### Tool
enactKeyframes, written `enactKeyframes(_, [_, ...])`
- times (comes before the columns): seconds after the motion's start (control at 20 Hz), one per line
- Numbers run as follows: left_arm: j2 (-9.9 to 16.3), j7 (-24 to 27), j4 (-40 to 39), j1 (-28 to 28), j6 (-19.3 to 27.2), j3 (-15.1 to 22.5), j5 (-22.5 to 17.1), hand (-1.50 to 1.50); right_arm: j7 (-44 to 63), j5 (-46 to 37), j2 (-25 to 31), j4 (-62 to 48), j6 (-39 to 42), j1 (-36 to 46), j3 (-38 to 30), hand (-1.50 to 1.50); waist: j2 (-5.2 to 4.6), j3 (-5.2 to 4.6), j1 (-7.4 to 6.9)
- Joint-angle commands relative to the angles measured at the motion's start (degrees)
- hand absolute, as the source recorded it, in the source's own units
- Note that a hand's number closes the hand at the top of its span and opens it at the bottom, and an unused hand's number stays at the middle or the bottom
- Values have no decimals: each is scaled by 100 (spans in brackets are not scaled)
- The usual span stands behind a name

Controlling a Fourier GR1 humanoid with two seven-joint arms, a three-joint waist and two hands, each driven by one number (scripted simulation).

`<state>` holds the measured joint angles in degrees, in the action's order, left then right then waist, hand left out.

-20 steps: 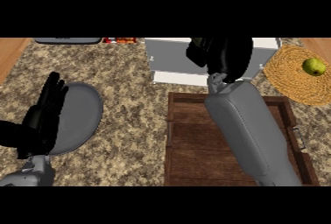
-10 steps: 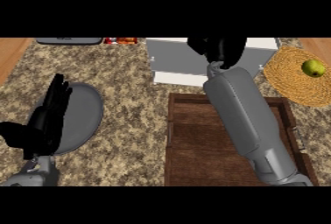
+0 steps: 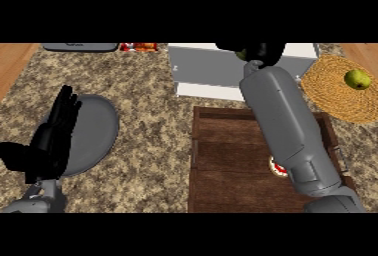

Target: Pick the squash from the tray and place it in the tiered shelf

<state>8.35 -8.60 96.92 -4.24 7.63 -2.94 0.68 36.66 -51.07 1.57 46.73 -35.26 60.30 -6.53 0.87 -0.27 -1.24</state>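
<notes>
Speckled granite covers the desk (image 3: 155, 150) in the head view. The right robot hand (image 3: 260, 51) reaches far over the white tiered shelf (image 3: 210, 70), fingers curled round a greenish bit that is probably the squash (image 3: 241, 55), mostly hidden. The wooden tray (image 3: 229, 160) lies near, under the forearm. The left robot hand (image 3: 52, 140) rests open, fingers up, at left over a grey plate (image 3: 100, 125). The squash likely handles stiff, smooth and fairly light; gripping its middle suits.

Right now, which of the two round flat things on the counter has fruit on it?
The woven straw mat at the counter's right edge: a green fruit sits on it. The grey plate on the left carries no fruit.
</notes>
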Motion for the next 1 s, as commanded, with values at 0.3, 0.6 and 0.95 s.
enactKeyframes(0.3, [-144, -43, 106, 72, 101, 97, 166, 0, -1527, 928, 24, -314, -343, -98, -383, -150, -105, 29, 46])
enactKeyframes(0.6, [16, -4, 204, 436, -74, -142, 7, 0, -860, 1003, 134, 698, -328, -114, -403, -150, -56, 27, 123])
enactKeyframes(0.95, [78, -84, -64, 86, -49, -368, -87, 0, 416, 803, 653, 2396, 112, -983, -509, -150, -29, 25, 285])
